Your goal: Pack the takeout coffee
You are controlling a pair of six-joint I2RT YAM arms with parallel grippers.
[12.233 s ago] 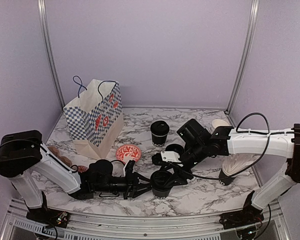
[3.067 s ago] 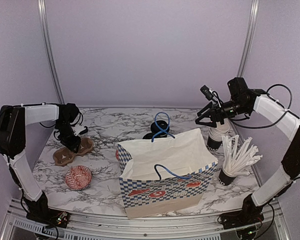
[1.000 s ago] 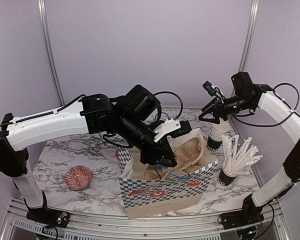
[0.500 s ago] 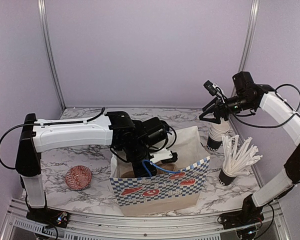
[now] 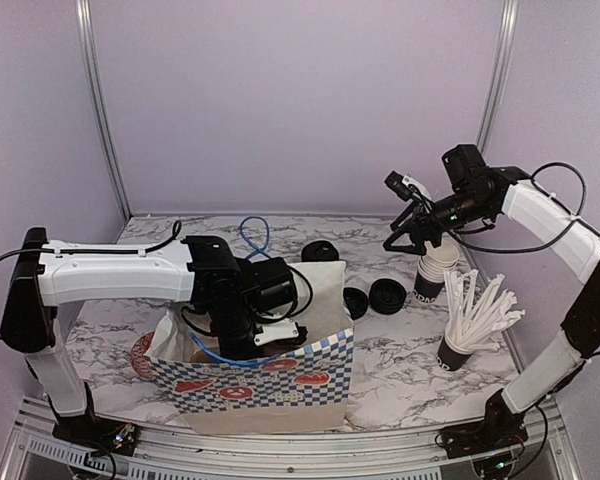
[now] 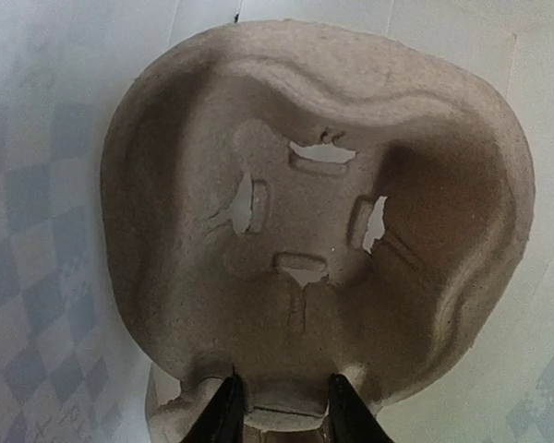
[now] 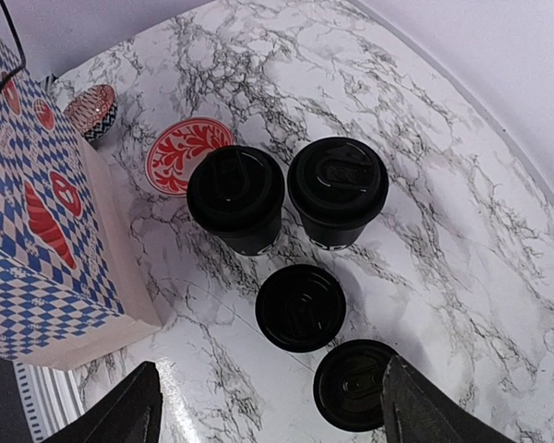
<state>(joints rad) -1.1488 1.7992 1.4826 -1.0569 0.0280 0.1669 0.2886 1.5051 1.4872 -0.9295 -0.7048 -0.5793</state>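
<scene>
Top view: blue-checked paper bag [image 5: 270,365] on marble counter [image 5: 420,370]; left arm [image 5: 110,275] reaches inside. Raised right gripper [image 5: 400,238] spread wide, empty.
Left wrist: left gripper [image 6: 282,415] pinches edge tab of pulp carrier [image 6: 314,212], moulded, fibrous, lobed.
Right wrist: two lidded black paper cups [image 7: 235,198] upright, side by side, near bag; two loose lids [image 7: 300,307], round, flat on counter.
</scene>
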